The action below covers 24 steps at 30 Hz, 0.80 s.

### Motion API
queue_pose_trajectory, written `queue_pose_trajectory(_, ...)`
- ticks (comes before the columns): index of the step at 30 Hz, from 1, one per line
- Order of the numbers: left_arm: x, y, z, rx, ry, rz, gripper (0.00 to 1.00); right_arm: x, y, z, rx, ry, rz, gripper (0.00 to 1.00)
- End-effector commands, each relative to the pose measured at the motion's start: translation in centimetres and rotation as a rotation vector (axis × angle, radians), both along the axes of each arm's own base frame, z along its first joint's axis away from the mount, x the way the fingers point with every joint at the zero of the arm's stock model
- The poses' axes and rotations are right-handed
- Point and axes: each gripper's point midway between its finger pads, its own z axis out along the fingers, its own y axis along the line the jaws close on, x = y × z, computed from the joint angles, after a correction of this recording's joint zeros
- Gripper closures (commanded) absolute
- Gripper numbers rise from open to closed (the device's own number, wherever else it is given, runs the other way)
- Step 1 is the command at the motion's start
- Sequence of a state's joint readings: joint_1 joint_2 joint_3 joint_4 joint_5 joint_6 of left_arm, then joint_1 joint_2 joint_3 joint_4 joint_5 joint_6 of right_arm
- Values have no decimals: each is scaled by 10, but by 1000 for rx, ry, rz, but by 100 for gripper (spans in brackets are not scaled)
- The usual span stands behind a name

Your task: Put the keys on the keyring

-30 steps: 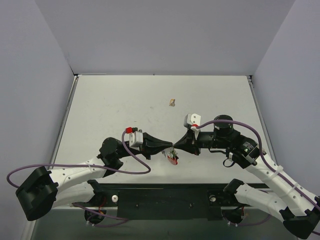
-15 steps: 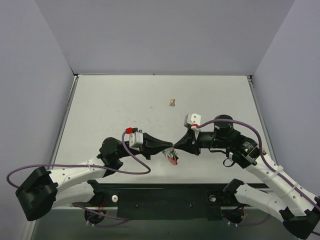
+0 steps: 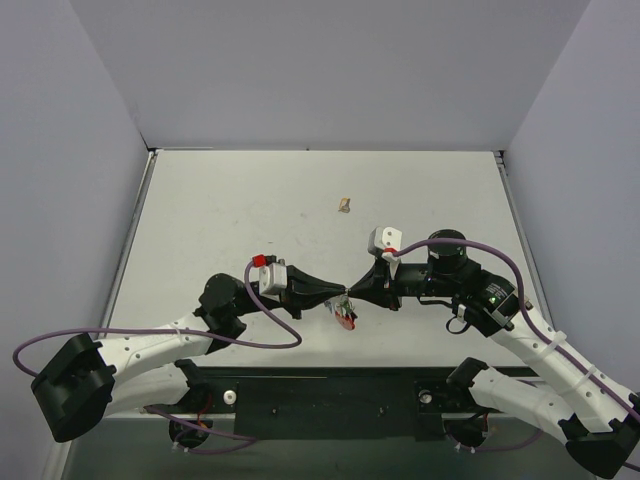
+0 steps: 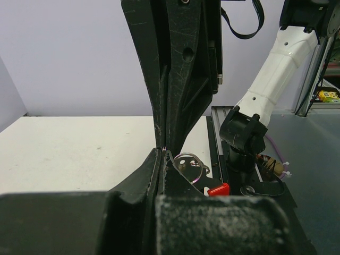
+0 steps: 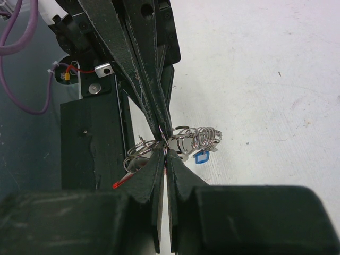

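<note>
This is a robotics lab test cell. A plain white surface [image 3: 230, 210] is boxed in on its left, far and right sides by bare pale lavender panels [image 3: 330, 70]. Along the near edge a black mounting plate [image 3: 330, 400] carries two white-and-black arms, the left arm [image 3: 150, 350] and the right arm [image 3: 540, 350], with purple cables [image 3: 270, 335] looping along them. The left wrist view shows loose wiring [image 4: 273, 164] beyond the plate.

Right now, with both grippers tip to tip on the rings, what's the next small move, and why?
Probably a slight twist of the right gripper, feeding the wire rings round. It and the left gripper are pinched shut tip to tip on that bundle, blue tag hanging beside; what's already threaded I cannot tell.
</note>
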State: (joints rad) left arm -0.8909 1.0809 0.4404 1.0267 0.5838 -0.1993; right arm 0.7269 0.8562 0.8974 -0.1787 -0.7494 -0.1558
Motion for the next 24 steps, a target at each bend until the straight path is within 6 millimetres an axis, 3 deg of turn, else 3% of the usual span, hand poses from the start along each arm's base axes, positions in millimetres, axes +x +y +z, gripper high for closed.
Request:
queue_pose_trajectory(1, -8, -2, 15, -9, -39, -44, 100, -1, 11, 39, 107, -95, 52, 100)
queue_pose_trajectory(24, -8, -4, 7, 26, -27, -57, 100, 1, 10, 38, 96, -99, 54, 100)
